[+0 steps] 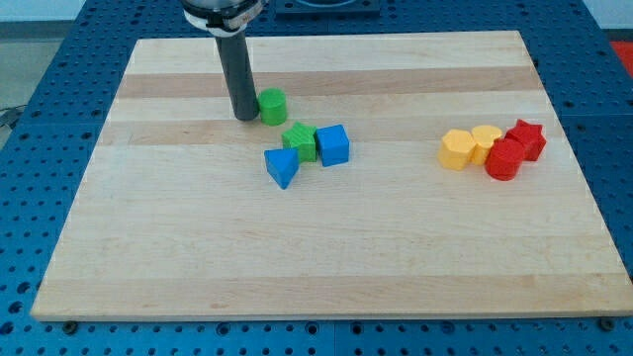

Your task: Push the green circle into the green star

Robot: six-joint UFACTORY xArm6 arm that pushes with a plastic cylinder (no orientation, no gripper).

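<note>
While you look at the wooden board [326, 257], you can see my tip [243, 117] resting on it just to the view's left of the green circle [272, 106]. The tip is a plain dark rod end, so it cannot open or shut, and it holds nothing. It sits so close to the green circle that you cannot tell if the two touch. The green circle stands a little toward the view's top and left of the green star [300, 141], with a small bit of bare wood between them. The green star sits in a tight little group. A blue cube [333, 144] is pressed against its right side in the view. A blue triangle [282, 166] sits just below and to the left of it. Far off on the view's right you can see another group. There a yellow block [456, 150] and a yellow heart [486, 141] sit side by side. A red round block [504, 159] and a red star-like block [527, 138] sit right next to them. Around the board you can see a blue table [40, 178] full of small holes.
</note>
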